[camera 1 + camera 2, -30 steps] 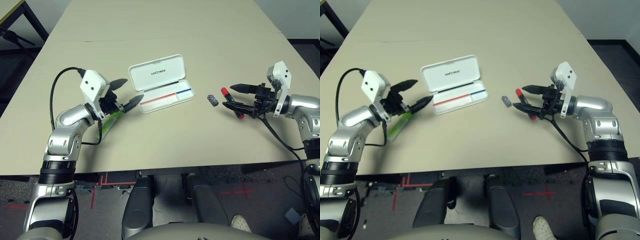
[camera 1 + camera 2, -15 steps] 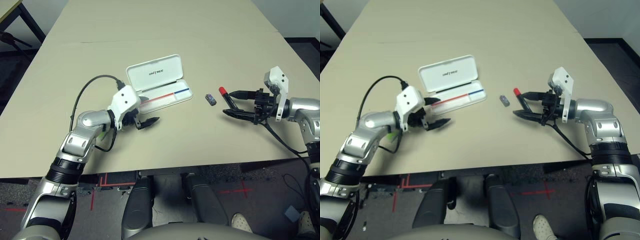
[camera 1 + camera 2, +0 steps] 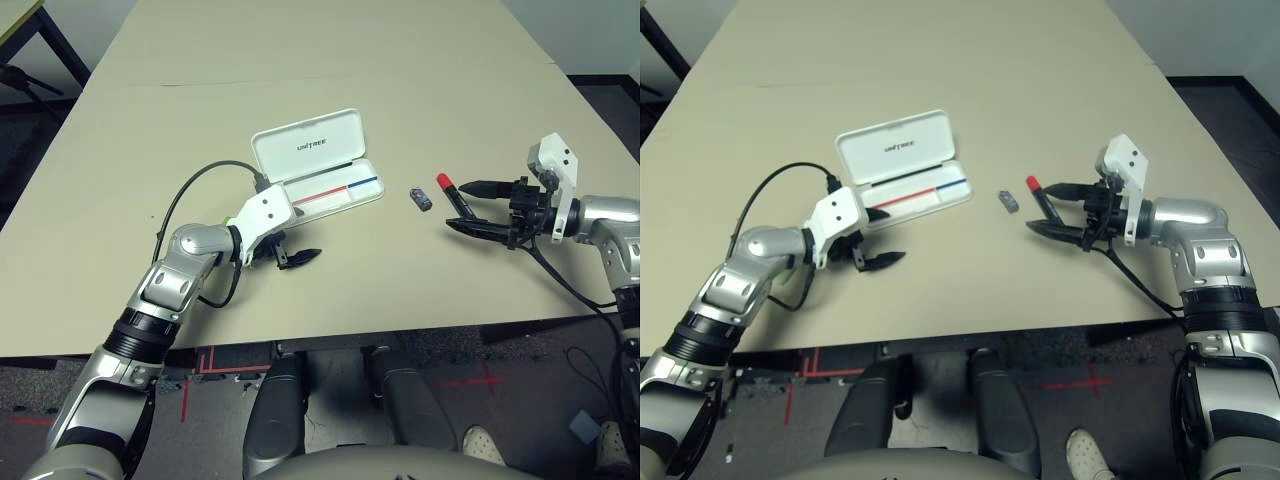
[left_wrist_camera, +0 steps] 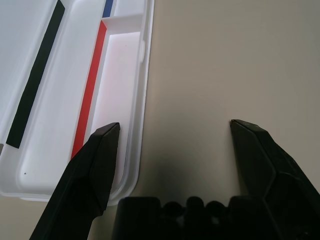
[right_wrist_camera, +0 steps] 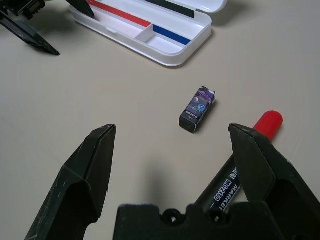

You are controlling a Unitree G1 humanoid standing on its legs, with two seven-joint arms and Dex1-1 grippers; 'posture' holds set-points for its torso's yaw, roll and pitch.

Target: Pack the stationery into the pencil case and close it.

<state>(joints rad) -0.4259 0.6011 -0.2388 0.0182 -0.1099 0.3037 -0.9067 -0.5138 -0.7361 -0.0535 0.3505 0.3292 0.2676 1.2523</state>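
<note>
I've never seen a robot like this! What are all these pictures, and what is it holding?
It's a robot with two silver arms, and each arm ends in a claw with two black fingers. Two pictures come from its eyes, looking down at the table. The other two come from little cameras on its wrists.

On the table is an open white pencil case, with a small dark eraser beside it. Near that is a black marker with a red end. Something green peeks out by the left arm, mostly hidden.

Both claws are open. The left claw is at the case's edge, and the right claw is by the marker. Neither one is holding anything.
</note>
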